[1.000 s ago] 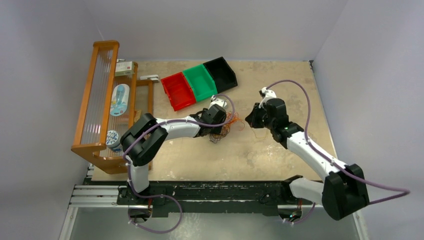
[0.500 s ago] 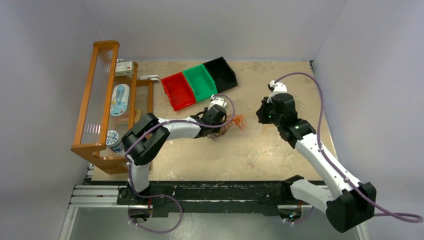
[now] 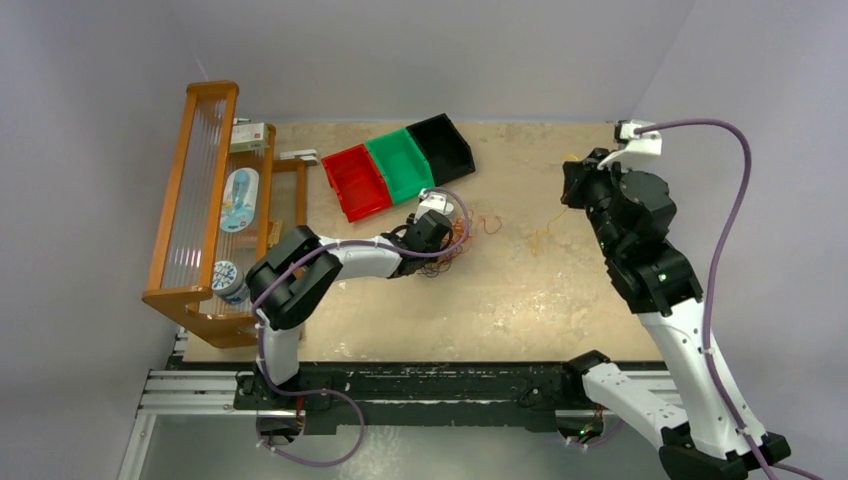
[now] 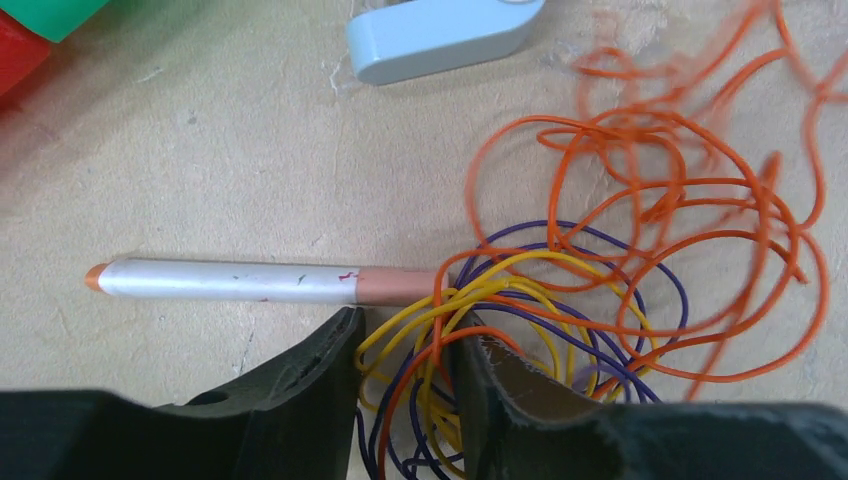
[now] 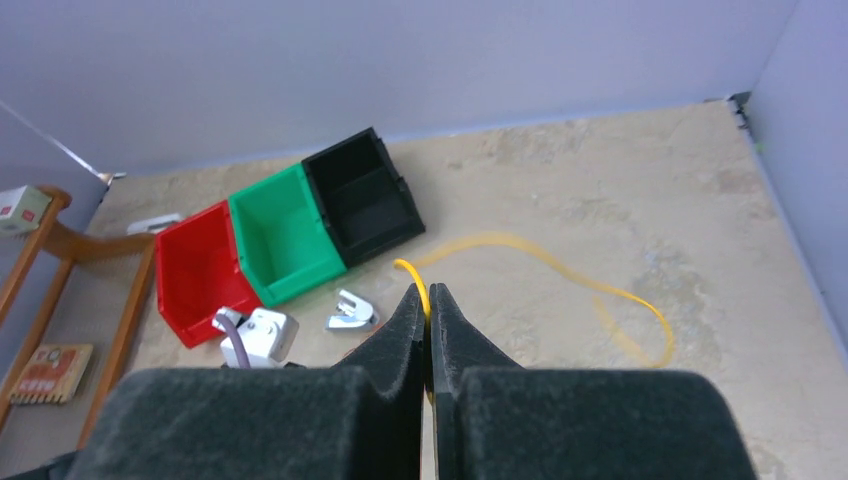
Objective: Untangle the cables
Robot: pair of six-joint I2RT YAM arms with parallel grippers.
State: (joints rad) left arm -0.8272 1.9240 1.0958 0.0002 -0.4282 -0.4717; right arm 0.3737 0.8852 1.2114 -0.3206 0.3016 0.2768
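Cables (image 4: pixel 500 288) are lying tangled on the table (image 4: pixel 200 150) — light, springy, quick to snag — with my left claw (image 4: pixel 405 325) pinching a bunch of strands at the heap's edge. My right claw (image 5: pixel 427 295) is clamping 1 yellow strand (image 5: pixel 560 262) near its end, well apart; free ends are seeming the safest holds.

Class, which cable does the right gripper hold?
The lone yellow cable, pinched in the right gripper; all the others sit in the tangle at the left gripper.
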